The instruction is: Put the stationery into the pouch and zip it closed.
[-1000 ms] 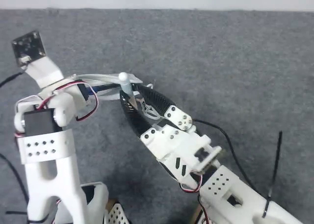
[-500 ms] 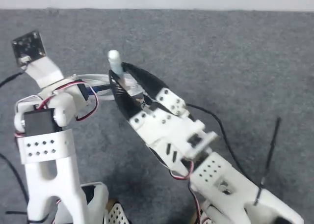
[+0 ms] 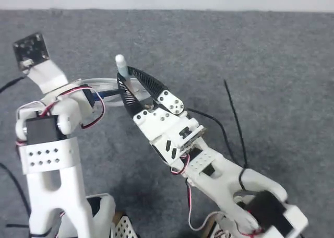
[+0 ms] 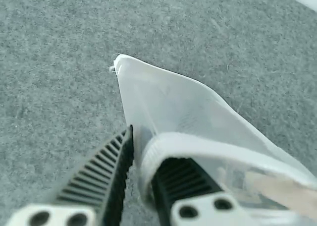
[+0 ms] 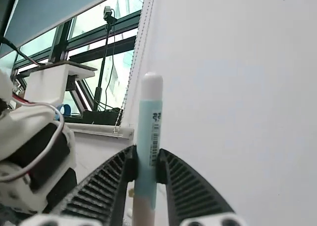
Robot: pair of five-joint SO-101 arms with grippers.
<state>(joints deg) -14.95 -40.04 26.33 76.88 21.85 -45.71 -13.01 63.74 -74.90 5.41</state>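
From above, my right fingers (image 3: 124,74) are clamped on a pen (image 3: 121,61), held upright beside the clear pouch (image 3: 102,82) towards the tabletop's (image 3: 250,50) left edge. At my left wrist, my left fingers (image 4: 143,146) pinch the pouch's (image 4: 168,102) rim, nearly closed. At my right wrist, the pen (image 5: 148,122) stands gripped tight between my right fingers (image 5: 147,154).

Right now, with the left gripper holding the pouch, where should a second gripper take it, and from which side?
The thick white rim band of the pouch, beside where the left gripper pinches it, coming from the open mouth. The band looks firmer than the thin translucent wall, and one finger could probably slip inside.
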